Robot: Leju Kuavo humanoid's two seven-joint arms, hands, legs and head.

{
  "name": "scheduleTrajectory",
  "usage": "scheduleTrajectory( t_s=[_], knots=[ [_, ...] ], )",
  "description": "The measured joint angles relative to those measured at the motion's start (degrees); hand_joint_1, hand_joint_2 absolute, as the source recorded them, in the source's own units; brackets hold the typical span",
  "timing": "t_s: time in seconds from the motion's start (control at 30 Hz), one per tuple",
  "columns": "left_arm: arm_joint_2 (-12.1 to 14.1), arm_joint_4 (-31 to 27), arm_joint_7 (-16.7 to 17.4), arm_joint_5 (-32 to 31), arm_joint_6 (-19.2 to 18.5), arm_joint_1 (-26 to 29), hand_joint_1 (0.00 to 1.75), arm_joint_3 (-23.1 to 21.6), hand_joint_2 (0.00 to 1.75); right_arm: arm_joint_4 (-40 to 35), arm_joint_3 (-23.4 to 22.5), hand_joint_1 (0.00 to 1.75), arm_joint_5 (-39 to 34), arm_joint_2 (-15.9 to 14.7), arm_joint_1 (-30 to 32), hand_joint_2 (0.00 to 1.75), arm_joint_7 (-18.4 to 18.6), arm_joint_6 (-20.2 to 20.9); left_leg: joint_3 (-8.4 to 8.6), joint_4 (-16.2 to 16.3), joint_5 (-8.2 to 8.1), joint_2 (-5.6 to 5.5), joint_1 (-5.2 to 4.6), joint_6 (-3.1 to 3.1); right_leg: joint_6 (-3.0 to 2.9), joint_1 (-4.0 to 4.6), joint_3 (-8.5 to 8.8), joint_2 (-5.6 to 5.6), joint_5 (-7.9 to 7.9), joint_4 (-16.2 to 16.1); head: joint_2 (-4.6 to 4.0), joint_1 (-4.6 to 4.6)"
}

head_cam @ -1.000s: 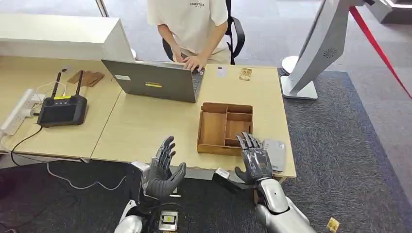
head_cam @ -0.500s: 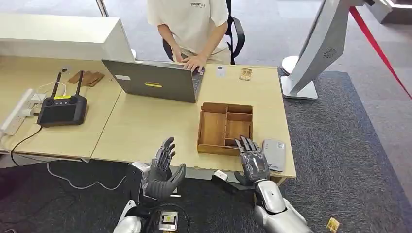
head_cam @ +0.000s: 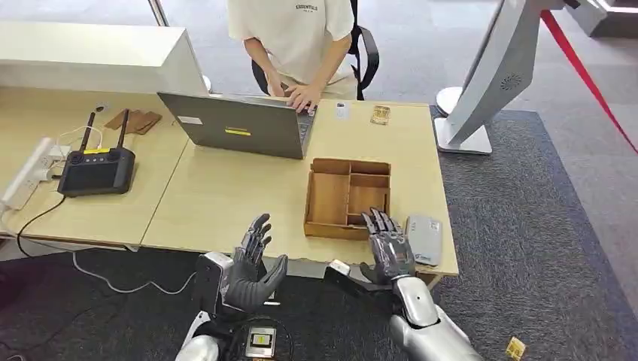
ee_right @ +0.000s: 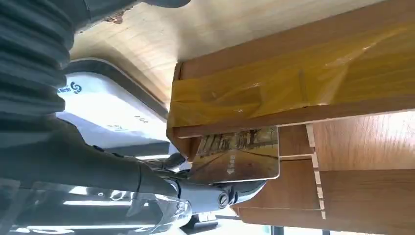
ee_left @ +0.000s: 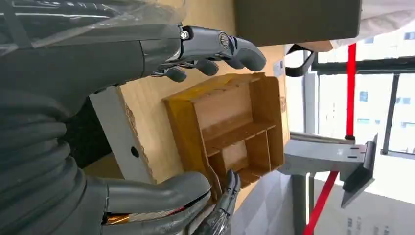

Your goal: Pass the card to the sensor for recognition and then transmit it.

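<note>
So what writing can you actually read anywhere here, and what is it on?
"ESSENTIALS": chest of the person's shirt, barely legible.
Yellow sticker on the laptop: too small.
Print on the card at the right hand: blurred.
Marks on the grey sensor: unreadable.

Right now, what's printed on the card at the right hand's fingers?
A golden-brown tree-lined path picture with small white markings, on the card at the right hand; clearest in the right wrist view.
</note>
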Motion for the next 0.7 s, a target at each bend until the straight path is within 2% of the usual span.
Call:
scheduleTrajectory(
  t_s=[0.27,0.7],
  knots=[
    [0.0,0.0,-0.2,-0.4,0.0,0.3,0.0,0.0,1.75,0.5,0.5,0.0,-0.1,1.5,-1.3,1.75,-0.6,-0.4,-0.01,0.0,0.0,-0.01,0.0,0.0,0.0,0.01,-0.01,0.0,0.0,0.0,0.0,0.0],
    [0.0,0.1,-0.9,0.2,0.0,0.4,0.0,0.0,1.75,0.5,1.0,0.0,-0.6,2.0,-2.6,1.75,-0.9,-2.7,-0.01,0.0,0.0,-0.02,0.0,0.0,0.0,0.0,0.0,0.0,0.0,0.0,0.0,0.0]
  ],
)
